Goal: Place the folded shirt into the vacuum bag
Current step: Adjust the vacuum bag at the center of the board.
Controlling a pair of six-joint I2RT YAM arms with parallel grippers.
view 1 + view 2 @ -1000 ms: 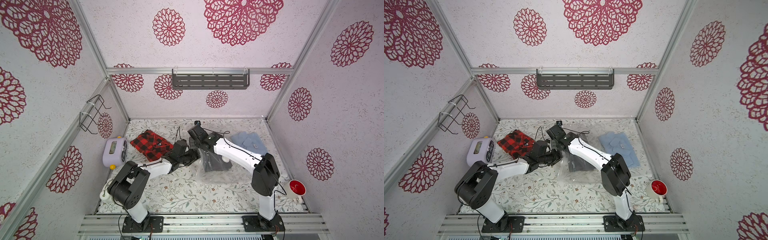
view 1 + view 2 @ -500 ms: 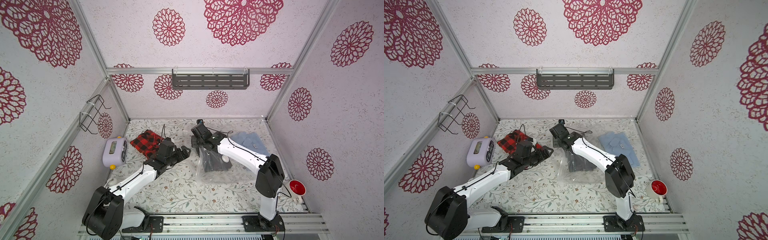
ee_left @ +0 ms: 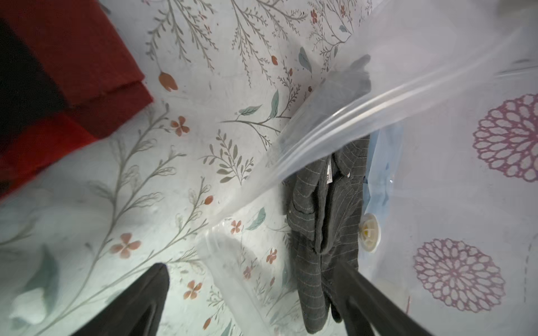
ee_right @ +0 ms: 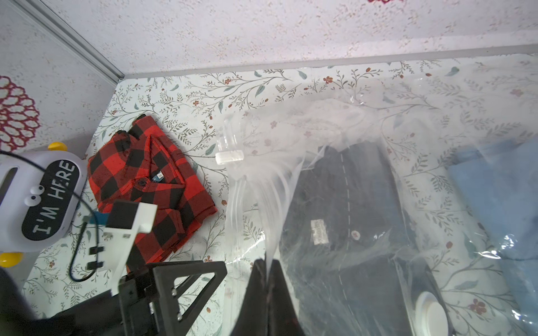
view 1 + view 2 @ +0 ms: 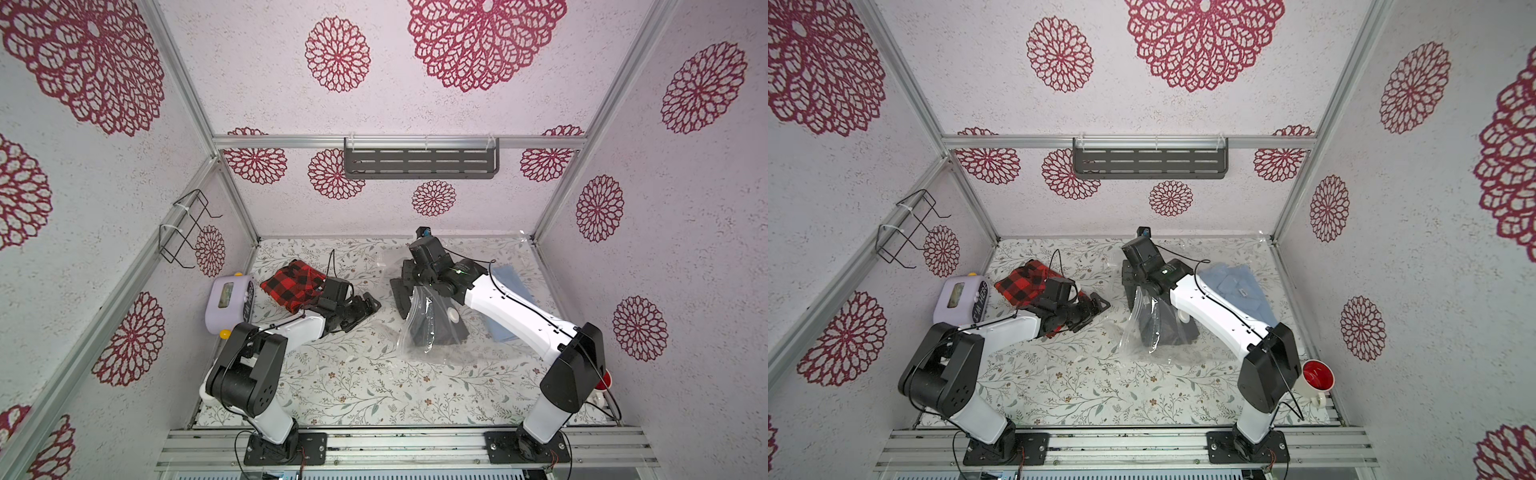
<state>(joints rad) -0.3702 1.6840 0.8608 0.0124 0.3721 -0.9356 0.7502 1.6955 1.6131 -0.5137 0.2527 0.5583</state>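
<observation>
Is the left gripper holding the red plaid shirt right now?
No, in the left wrist view the left gripper stands open, the red plaid shirt lying clear of it.

Lab robot cell: aluminium frame (image 5: 291, 142), patterned wall panels (image 5: 249, 83), mounting rail (image 5: 399, 441).

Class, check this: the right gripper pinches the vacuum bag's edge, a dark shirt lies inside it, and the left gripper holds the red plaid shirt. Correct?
One error: the left gripper is open and empty, as the left wrist view shows; the red plaid shirt lies on the table. The rest stands.
</observation>
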